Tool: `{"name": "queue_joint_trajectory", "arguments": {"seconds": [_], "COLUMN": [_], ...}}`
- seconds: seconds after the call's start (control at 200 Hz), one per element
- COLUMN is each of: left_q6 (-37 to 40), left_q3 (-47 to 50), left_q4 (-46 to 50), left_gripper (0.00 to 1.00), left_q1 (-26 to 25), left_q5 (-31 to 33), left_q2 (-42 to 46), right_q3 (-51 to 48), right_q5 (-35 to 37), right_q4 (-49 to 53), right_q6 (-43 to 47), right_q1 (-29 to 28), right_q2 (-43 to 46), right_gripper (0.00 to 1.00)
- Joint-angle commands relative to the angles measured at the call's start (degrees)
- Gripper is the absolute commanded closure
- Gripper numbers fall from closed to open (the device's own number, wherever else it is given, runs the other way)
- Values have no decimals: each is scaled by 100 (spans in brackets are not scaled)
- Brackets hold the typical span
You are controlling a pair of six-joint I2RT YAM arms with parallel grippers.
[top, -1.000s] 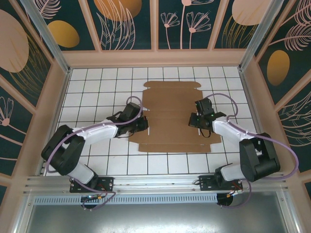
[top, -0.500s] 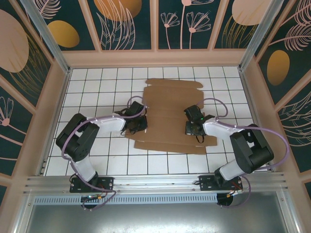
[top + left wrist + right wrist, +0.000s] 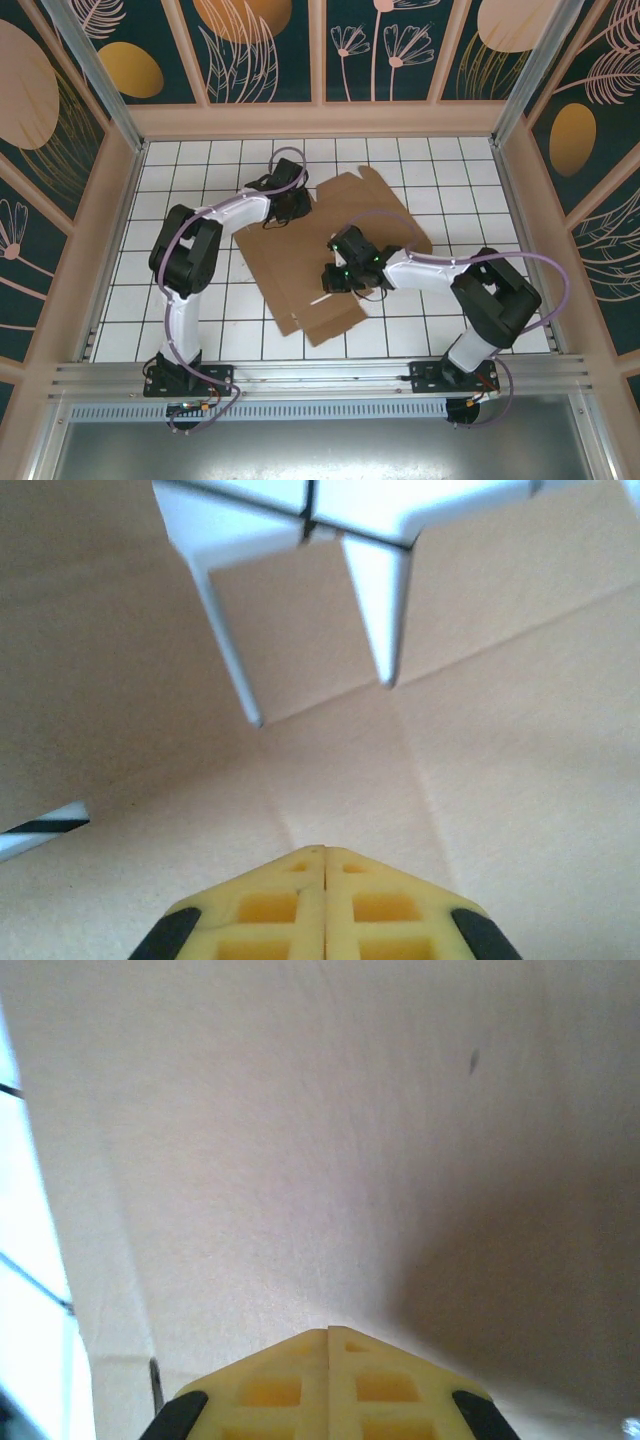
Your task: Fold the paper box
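Observation:
The paper box (image 3: 310, 250) is a flat brown cardboard sheet lying at an angle on the white tiled floor (image 3: 200, 160). My left gripper (image 3: 296, 210) is shut, its tips down on the sheet's far left edge. In the left wrist view the shut yellow tips (image 3: 326, 851) rest on creased cardboard (image 3: 500, 780), with flap cut-outs ahead of them baring the tiles (image 3: 280, 505). My right gripper (image 3: 332, 279) is shut and presses on the middle of the sheet. Its shut tips (image 3: 329, 1332) sit on plain cardboard (image 3: 300, 1160). Nothing is between either pair of fingers.
Peach-framed walls (image 3: 330, 118) with dark floral panels close in the floor on three sides. A metal rail (image 3: 320, 375) runs along the near edge by the arm bases. Bare tiles lie round the sheet, widest at the left.
The sheet has swung round from square to slanted on the tiles. My left gripper moved toward the far wall, and my right gripper moved left and nearer. Both stay shut.

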State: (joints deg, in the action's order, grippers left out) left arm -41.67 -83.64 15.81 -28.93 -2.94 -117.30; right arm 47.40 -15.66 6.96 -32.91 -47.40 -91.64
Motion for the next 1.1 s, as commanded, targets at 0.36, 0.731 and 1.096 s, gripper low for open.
{"name": "queue_joint_trajectory", "arguments": {"seconds": [0.36, 0.731, 1.096], "left_q6": [-526, -405, -306], "left_q3": [2700, 2637, 543], "left_q4": [-828, 36, 630], "left_gripper": [100, 100, 100], "left_q1": [-79, -36, 271], "left_q5": [-1411, -725, -95], "left_q2": [2178, 1420, -106], "right_q3": [1031, 1435, -103], "right_q5": [764, 2143, 2086], "right_q4": [423, 1133, 1244], "right_q6": [764, 1124, 681], "right_q1": [2281, 2213, 1110], "right_q2": [-104, -1317, -406], "right_gripper": [100, 100, 100]}}
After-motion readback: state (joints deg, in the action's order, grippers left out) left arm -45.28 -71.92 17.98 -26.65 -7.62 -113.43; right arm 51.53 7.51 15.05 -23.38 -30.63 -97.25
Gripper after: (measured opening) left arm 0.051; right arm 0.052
